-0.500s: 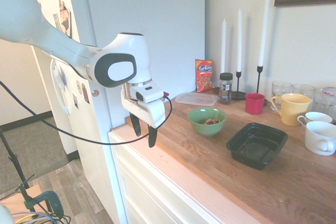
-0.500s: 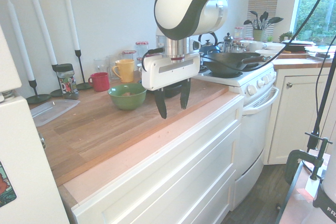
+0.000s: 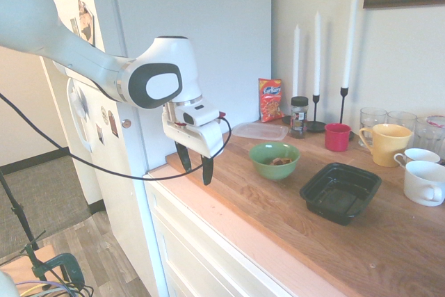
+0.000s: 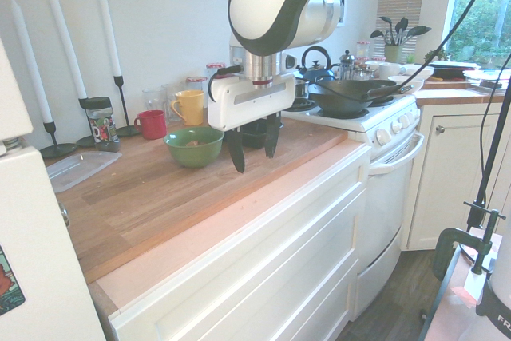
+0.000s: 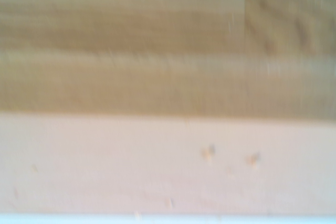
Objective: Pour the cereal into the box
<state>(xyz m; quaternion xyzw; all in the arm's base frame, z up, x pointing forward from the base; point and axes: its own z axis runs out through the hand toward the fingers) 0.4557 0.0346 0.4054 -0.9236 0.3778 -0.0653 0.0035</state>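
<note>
A green bowl (image 3: 274, 160) (image 4: 193, 147) sits mid-counter with the light-brown cereal (image 3: 281, 161) in its bottom. The box, a shallow black tray (image 3: 340, 191), lies to the bowl's right in the first exterior view; in the second exterior view only a dark part of the box (image 4: 254, 134) shows behind my fingers. My gripper (image 3: 197, 170) (image 4: 254, 159) hangs open and empty above the counter's front edge, short of the bowl, fingers pointing down. The wrist view shows only blurred counter wood (image 5: 157, 72) and the pale front strip.
Along the back wall stand a snack bag (image 3: 270, 100), a flat clear plastic lid (image 3: 260, 131), a spice jar (image 3: 299, 116), tall candles (image 3: 317, 67), a red cup (image 3: 337, 137), a yellow mug (image 3: 384, 144), glasses and white mugs (image 3: 424, 182). The fridge (image 3: 195, 33) flanks one end, the stove (image 4: 359, 113) the other.
The gripper has risen a little and shifted over the counter toward the green bowl. Its fingers remain open; nothing else has moved.
</note>
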